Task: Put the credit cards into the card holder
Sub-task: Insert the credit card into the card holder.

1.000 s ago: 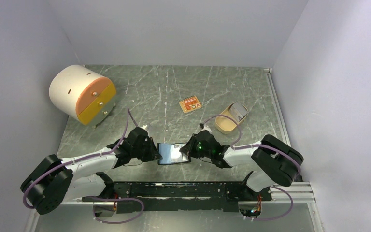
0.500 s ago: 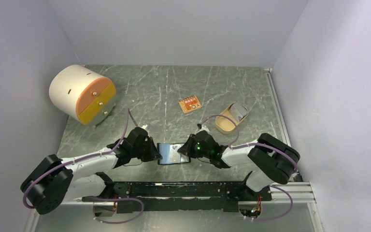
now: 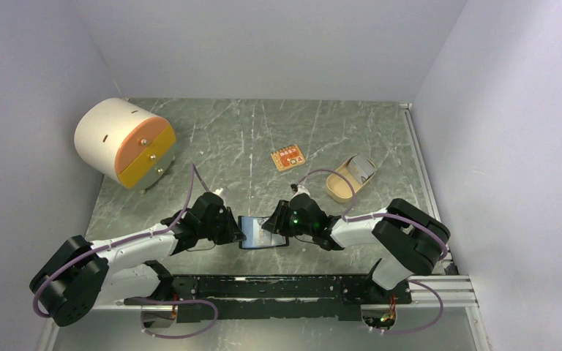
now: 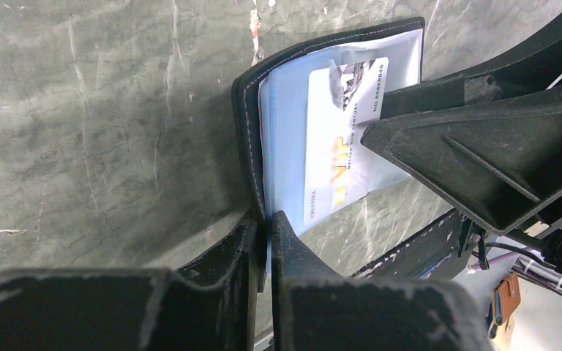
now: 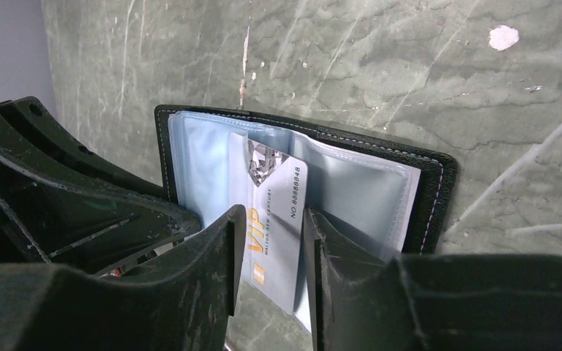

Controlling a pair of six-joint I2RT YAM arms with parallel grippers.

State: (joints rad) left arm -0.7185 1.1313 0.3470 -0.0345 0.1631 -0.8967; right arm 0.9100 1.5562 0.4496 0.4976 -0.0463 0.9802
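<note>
1. The left arm (image 3: 128, 247) stretches low and inward, toward the centre.
2. The left gripper (image 4: 265, 230) is pinched tight on the wallet's (image 4: 243, 131) edge.
3. The right arm (image 3: 366, 228) reaches inward, opposite it.
4. The right gripper (image 5: 267, 245) has its jaws parted, with a clear gap between them.

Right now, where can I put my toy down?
Bare: between the round drawer box and the orange square; also the far right corner behind the tan tray. Crowded: the card holder, with the left gripper and right gripper at it.
</note>
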